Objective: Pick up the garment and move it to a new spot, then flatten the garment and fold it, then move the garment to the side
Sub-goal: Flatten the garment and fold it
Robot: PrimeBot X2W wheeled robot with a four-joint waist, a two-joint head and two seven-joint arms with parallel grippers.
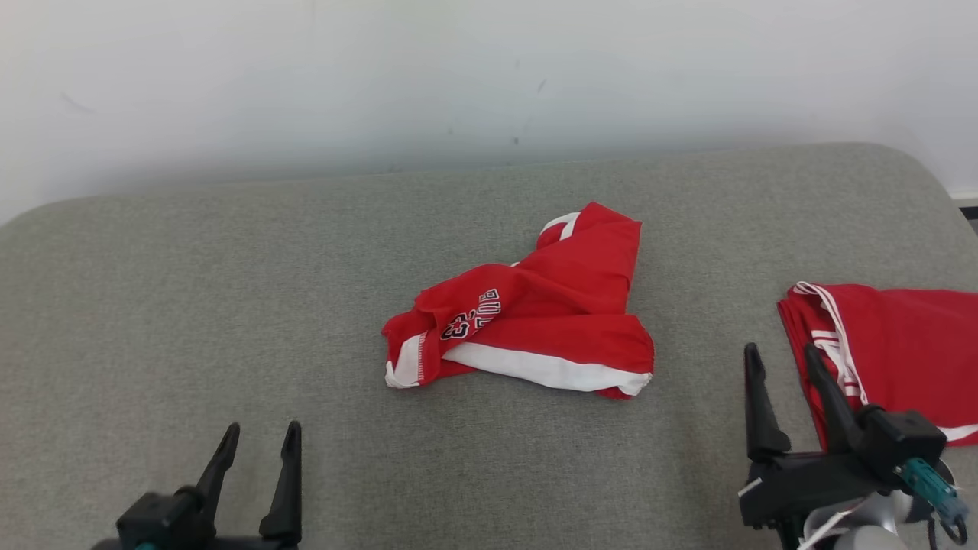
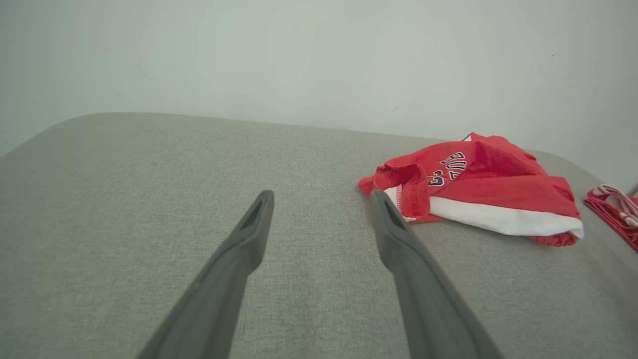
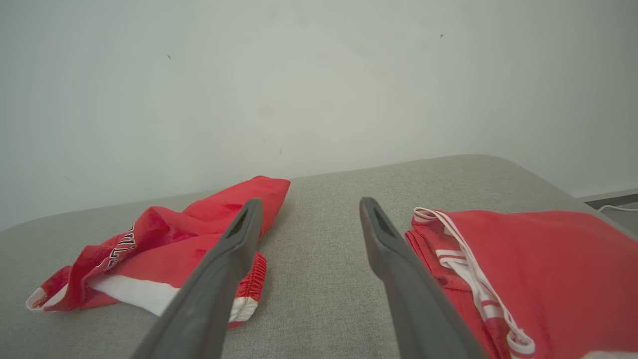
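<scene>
Grey woven upholstery with rounded corners spreads before us beneath a pale wall. At its middle the red mesh garment lies crumpled in a rough triangle, white-hemmed, with black lettering showing. A second red piece, white-corded, lies flat at our right. Our left gripper and right gripper hover with fingers spread, holding nothing.

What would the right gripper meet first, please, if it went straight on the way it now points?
Probably the pale wall: the right gripper points over the gap between the crumpled red garment and the folded red shorts, though depth is unclear.
</scene>
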